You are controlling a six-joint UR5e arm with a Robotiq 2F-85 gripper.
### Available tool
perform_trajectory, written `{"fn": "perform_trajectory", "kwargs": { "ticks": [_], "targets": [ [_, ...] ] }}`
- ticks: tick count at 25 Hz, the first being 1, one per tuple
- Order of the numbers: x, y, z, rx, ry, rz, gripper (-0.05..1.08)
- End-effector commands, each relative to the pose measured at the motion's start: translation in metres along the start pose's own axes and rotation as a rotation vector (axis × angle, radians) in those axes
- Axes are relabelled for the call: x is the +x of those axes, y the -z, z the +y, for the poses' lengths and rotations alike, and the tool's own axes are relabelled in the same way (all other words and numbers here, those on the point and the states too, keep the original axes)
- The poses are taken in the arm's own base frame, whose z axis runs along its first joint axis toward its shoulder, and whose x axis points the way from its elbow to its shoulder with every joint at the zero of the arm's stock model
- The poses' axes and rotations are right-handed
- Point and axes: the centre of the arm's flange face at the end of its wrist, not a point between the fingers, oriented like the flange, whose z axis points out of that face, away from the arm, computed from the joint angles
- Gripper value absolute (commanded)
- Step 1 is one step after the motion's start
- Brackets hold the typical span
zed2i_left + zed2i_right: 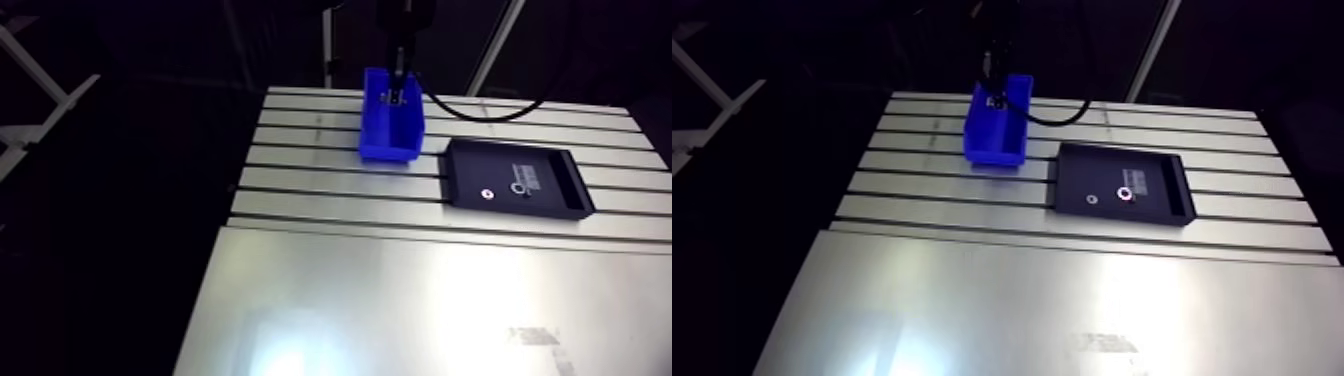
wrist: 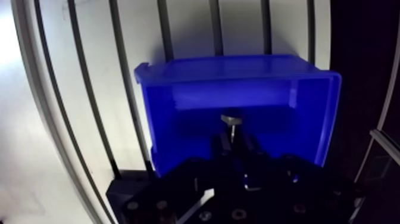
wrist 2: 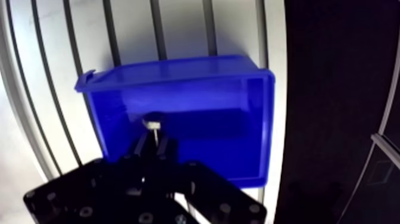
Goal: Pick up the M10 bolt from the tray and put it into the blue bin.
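Note:
In the wrist view my gripper (image 2: 232, 140) is shut on the M10 bolt (image 2: 231, 120). The bolt's grey head sticks out just past the fingertips. It hangs inside the open top of the blue bin (image 2: 244, 71), over the dark blue floor near the middle. In the arm view the gripper (image 1: 398, 97) comes down into the blue bin (image 1: 392, 145) at the far side of the slotted table. The black tray (image 1: 560, 200) lies to the right of the bin.
The tray holds a small red-centred washer (image 1: 487, 194), a metal ring (image 1: 518, 188) and a pale label. The slotted aluminium table (image 1: 330, 190) gives way to a smooth metal sheet (image 1: 400, 300) nearer the camera. The table's left edge drops into darkness.

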Motion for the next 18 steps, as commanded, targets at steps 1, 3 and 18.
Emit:
{"fn": "perform_trajectory", "kwargs": {
  "ticks": [1,3,18],
  "targets": [
    [-0.002,-0.02,0.005,0.024,-0.005,-0.006,1.03],
    [-0.001,-0.022,0.007,0.015,-0.007,-0.004,1.02],
    [0.001,-0.057,0.009,0.056,-0.019,-0.011,1.01]
  ]
}}
